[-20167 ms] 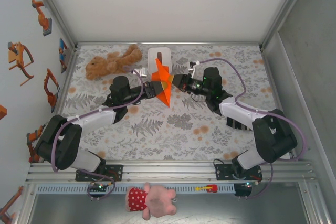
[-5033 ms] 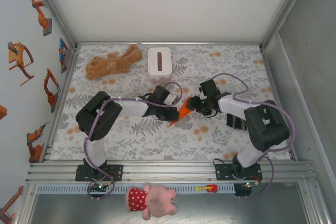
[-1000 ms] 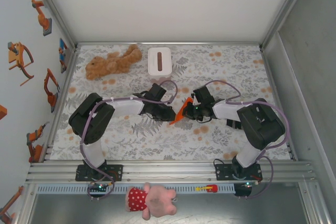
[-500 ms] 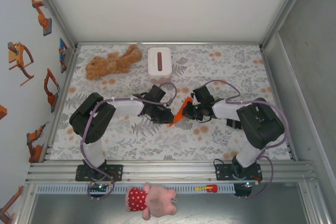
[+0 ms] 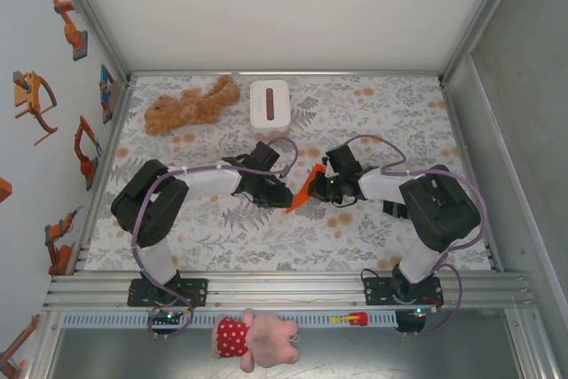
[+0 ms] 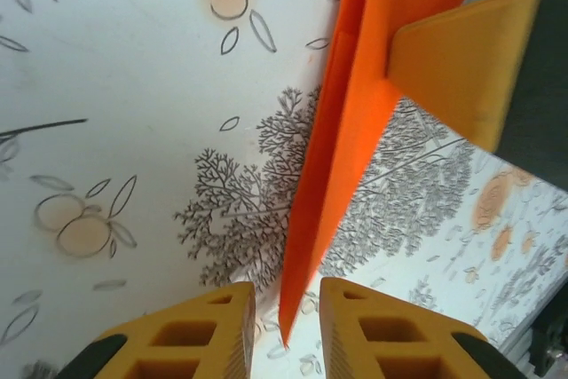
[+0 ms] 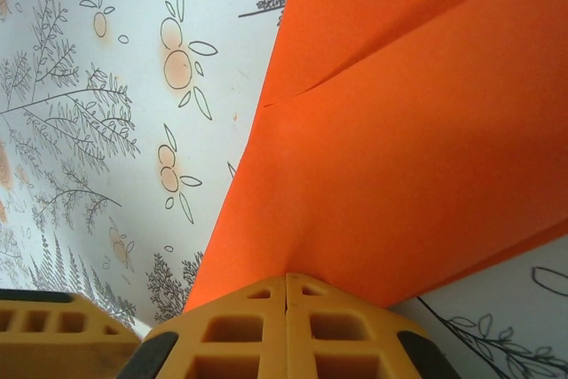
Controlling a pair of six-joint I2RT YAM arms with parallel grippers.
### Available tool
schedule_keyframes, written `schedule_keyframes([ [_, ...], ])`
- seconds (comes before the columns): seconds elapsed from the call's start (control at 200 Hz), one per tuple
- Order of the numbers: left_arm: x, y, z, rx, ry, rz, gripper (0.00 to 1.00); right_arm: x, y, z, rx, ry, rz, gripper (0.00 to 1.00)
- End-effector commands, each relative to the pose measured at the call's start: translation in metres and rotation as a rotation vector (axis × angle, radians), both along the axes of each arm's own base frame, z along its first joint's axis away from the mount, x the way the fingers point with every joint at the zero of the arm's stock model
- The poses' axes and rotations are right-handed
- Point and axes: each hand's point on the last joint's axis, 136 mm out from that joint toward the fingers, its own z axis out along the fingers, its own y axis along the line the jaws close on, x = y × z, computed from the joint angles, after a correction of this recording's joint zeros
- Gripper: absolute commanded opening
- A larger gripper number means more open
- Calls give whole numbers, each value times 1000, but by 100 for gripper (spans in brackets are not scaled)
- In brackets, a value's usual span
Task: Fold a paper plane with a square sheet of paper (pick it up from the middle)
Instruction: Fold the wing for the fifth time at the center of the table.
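The orange sheet is folded into a slim pointed dart, the paper plane [image 5: 305, 188], held tilted just above the flowered table [image 5: 266, 237] at its middle. My right gripper [image 5: 320, 186] is shut on its long side; in the right wrist view the fingers [image 7: 257, 330] meet on the paper plane [image 7: 399, 148]. My left gripper [image 5: 283, 194] is open at the nose. In the left wrist view the narrow tip of the paper plane [image 6: 333, 193] hangs between the left gripper's [image 6: 287, 343] yellow fingers [image 6: 191, 339] without touching either.
A white tissue box [image 5: 269, 104] stands at the back centre, with a brown teddy bear [image 5: 191, 104] to its left. A pink plush toy [image 5: 257, 339] lies in front of the rail. Walls close in the left, back and right.
Over twenty seconds both grippers carried the paper from beside the tissue box to mid-table, and it is now narrower. In the last second hardly anything has moved.
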Motion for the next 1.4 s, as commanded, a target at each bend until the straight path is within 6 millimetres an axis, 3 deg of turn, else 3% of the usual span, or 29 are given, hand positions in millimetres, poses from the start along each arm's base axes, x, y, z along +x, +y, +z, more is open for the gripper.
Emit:
schedule_keyframes([
  [0.0,11,-1,27,-18,-90,13,28,-7,-12,-15,-66,41,-11,6],
  [0.3,13,-34,22,-64,-51,-11,24,1,-2,12,5,-26,3,8],
  [0.531,15,-22,11,7,-65,2,24,2,2,28,34,-68,25,11],
  [1.082,7,-8,-5,56,-61,-22,25,3,4,21,33,-50,30,12],
  [1.397,4,-6,-14,72,-48,-47,19,3,5,22,34,-48,33,12],
])
